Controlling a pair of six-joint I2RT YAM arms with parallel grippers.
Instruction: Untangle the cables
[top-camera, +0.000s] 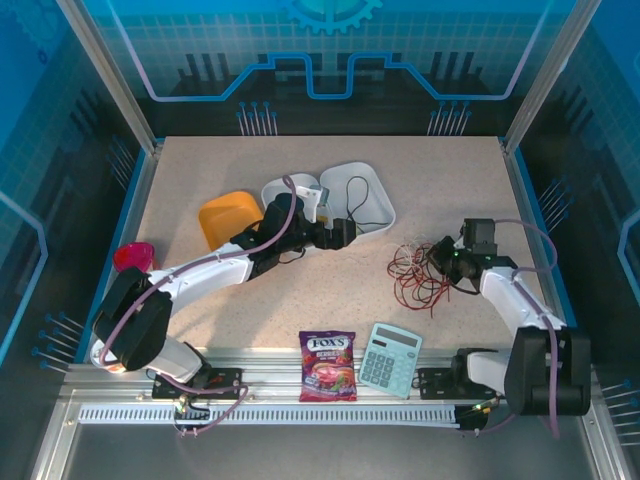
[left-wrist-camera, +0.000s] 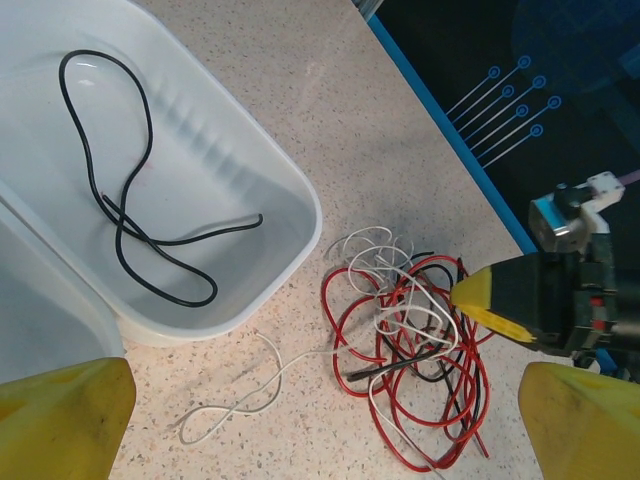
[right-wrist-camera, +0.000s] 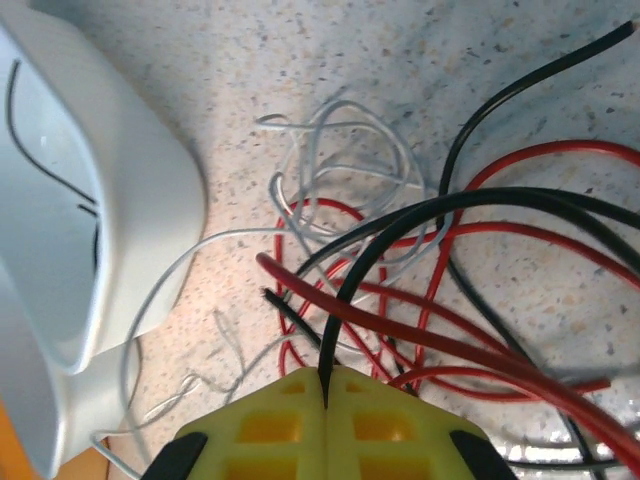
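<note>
R pincer (right-wrist-camera: 325, 385) pinching black cable (right-wrist-camera: 350, 280), arcing up-right

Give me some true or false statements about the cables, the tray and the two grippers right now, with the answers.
A loose black cable lies in the white tray. True.
The right gripper is shut on a red cable. False: it pinches a black strand of the tangle.
The left gripper is open, holding nothing. True.
The tangle lies inside the tray. False: it lies on the table beside it.
The calculator sits left of the candy bag. False: it sits on the bag's right.
</note>
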